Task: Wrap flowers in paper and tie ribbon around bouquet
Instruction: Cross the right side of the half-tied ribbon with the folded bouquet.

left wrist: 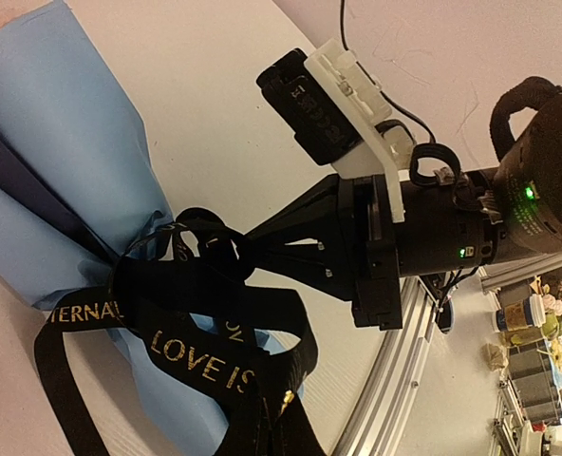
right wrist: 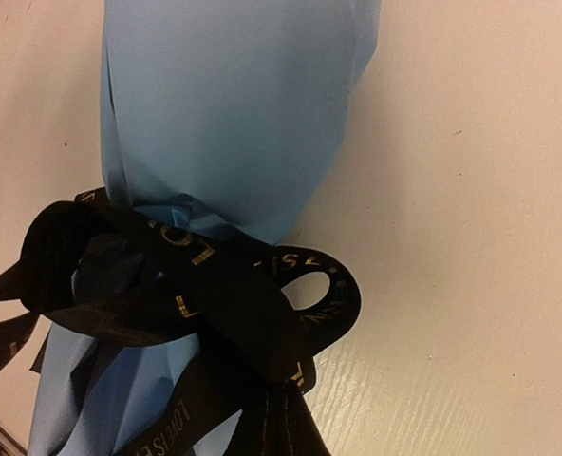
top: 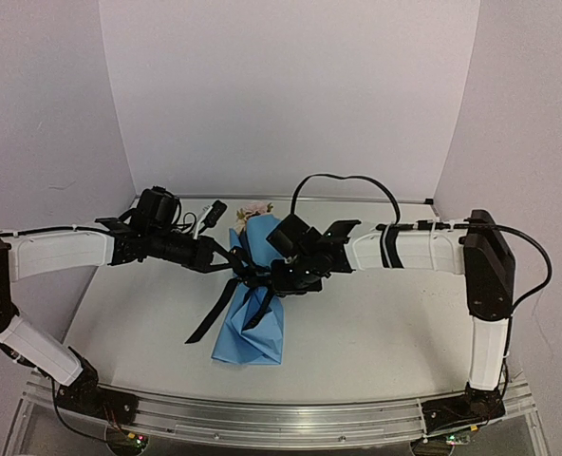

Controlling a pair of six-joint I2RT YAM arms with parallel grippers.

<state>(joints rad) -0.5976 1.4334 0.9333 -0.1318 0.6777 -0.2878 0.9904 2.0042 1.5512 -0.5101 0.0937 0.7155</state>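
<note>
The bouquet (top: 252, 318) lies in the middle of the table, wrapped in light blue paper (right wrist: 234, 104). Pale flowers (top: 253, 209) poke out of its far end. A black ribbon (top: 250, 281) with gold lettering is tied round the narrow waist, with loops (right wrist: 309, 285) and a tail (top: 203, 328) trailing to the near left. My left gripper (top: 232, 265) comes in from the left and, in its wrist view, is shut (left wrist: 268, 427) on a ribbon strand. My right gripper (top: 273, 276) comes in from the right and is shut (right wrist: 279, 418) on a ribbon loop. The stems are hidden inside the paper.
Purple walls close in the back and both sides of the white table (top: 376, 323). An aluminium rail (top: 281, 418) runs along the near edge. A small black and white camera mount sits on my left gripper, left of the flowers.
</note>
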